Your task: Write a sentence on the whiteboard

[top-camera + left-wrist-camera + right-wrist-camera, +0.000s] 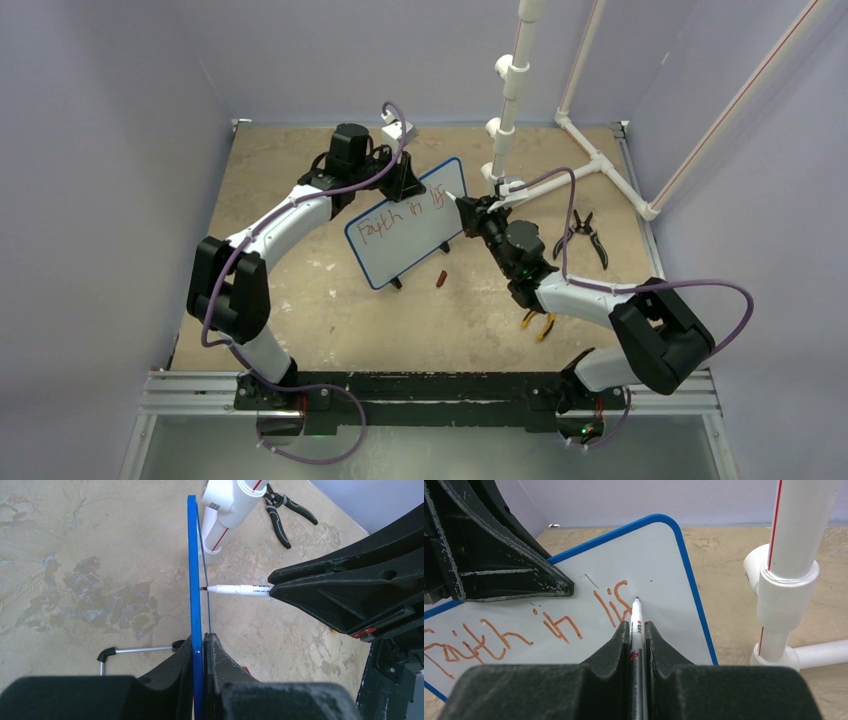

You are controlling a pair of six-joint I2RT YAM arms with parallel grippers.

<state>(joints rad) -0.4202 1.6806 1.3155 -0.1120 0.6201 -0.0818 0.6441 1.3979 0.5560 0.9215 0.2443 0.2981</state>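
The whiteboard (410, 238) stands tilted on its feet at mid-table, blue-rimmed, and shows edge-on in the left wrist view (193, 570). My left gripper (404, 186) (204, 638) is shut on its top rim, one finger on each face. The sentence (398, 214) (499, 642) is in red and reads "Faith in lif". My right gripper (470, 210) (637, 626) is shut on a white marker (636, 614) (240, 589). The marker's tip touches the board face just right of the last letter.
A white PVC pipe frame (512, 110) (791, 555) rises close behind the board's right end. Black pliers (583, 236) (280, 515) lie to the right. Orange-handled pliers (538, 323) lie under my right arm. A small red cap (441, 277) lies in front of the board.
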